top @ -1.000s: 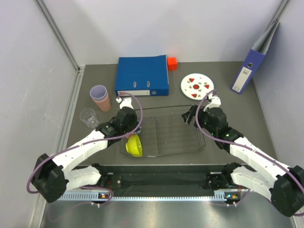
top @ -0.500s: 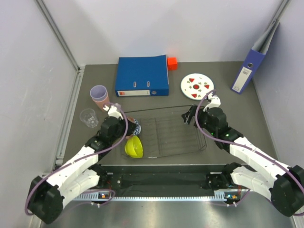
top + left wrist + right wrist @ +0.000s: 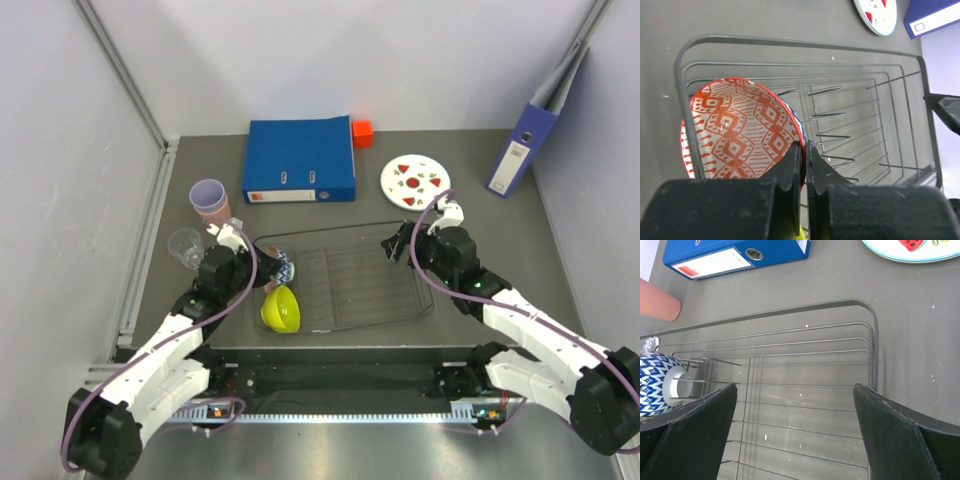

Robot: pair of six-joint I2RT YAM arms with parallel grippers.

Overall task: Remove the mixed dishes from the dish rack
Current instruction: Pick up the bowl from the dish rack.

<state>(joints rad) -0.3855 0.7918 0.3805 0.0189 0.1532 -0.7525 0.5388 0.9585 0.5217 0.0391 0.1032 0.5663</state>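
Observation:
My left gripper (image 3: pixel 262 268) is shut on the rim of the brown-blue patterned bowl (image 3: pixel 284 268), which stands tilted at the left end of the dish rack (image 3: pixel 370 275). In the left wrist view its fingers (image 3: pixel 796 160) pinch the red rim of the bowl (image 3: pixel 740 130), and a rack wire (image 3: pixel 690 95) crosses in front of it. The lime-yellow bowl (image 3: pixel 281 309) lies at the rack's near left corner. My right gripper (image 3: pixel 398 245) is open and empty over the rack's right end (image 3: pixel 870 340). The white plate (image 3: pixel 414 182), the stacked lilac and salmon cups (image 3: pixel 210 200) and the clear tumbler (image 3: pixel 186 247) stand on the table outside the rack.
A blue binder (image 3: pixel 300 160) lies behind the rack with a small orange-red cube (image 3: pixel 362 132) at its right corner. A second blue binder (image 3: pixel 530 140) leans on the right wall. Walls close in the left and right sides.
My left gripper has turned nearly in place, with the patterned bowl in its jaws. The bowl has come into view. The right arm has not moved.

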